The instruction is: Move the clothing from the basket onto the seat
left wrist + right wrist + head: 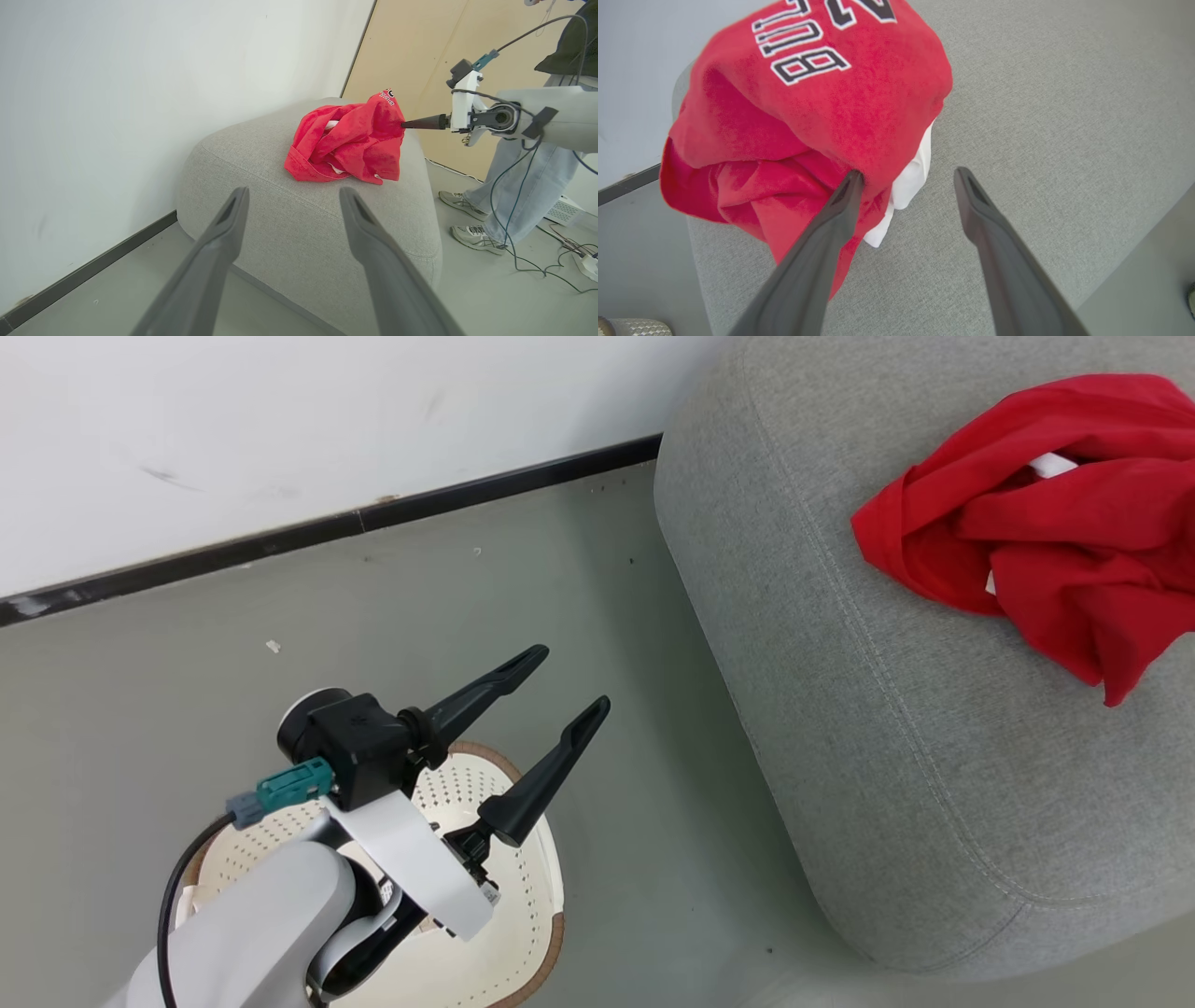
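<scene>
The red clothing (1055, 523) lies bunched on the grey seat (887, 728), with its lettering uppermost in the right wrist view. My right gripper (909, 173) is open beside the clothing (808, 107); its left finger's tip touches a red fold and some red and white cloth shows between its fingers. From the left wrist, the right gripper (411, 123) reaches the clothing (348, 144) from the right. My left gripper (571, 677) hangs open and empty above the cream basket (527, 905), well left of the seat. The left gripper (294, 191) points toward the seat (303, 224).
A white wall with a dark baseboard (327, 527) runs behind the grey floor. A person's legs (528, 186) stand right of the seat, with cables (537, 266) and a power strip on the floor. A tan panel (420, 46) rises behind.
</scene>
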### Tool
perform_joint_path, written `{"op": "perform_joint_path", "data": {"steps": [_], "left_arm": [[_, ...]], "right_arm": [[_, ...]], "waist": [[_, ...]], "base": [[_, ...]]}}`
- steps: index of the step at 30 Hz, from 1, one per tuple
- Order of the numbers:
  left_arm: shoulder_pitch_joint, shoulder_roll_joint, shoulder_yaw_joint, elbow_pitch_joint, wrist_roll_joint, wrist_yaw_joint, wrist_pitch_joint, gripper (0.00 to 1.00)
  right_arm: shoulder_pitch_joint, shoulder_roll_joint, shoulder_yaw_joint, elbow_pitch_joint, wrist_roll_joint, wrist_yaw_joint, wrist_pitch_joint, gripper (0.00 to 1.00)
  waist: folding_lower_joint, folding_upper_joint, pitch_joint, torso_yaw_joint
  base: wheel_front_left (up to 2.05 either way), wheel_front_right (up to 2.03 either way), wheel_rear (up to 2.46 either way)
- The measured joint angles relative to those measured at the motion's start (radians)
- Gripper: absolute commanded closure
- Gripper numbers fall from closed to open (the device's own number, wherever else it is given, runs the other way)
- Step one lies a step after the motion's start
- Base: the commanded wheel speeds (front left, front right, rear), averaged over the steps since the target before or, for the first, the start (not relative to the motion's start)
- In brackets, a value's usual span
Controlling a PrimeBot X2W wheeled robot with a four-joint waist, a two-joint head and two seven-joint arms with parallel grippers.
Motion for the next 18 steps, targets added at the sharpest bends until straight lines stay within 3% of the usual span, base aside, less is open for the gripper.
{"op": "perform_joint_path", "data": {"steps": [18], "left_arm": [[0.05,-0.008,0.069,0.039,-0.035,0.037,-0.053,0.0]], "right_arm": [[0.049,-0.093,0.044,-0.173,0.047,0.0,-0.11,0.0]], "waist": [[0.0,0.0,-0.111,-0.005]], "base": [[0.0,0.0,0.0]]}}
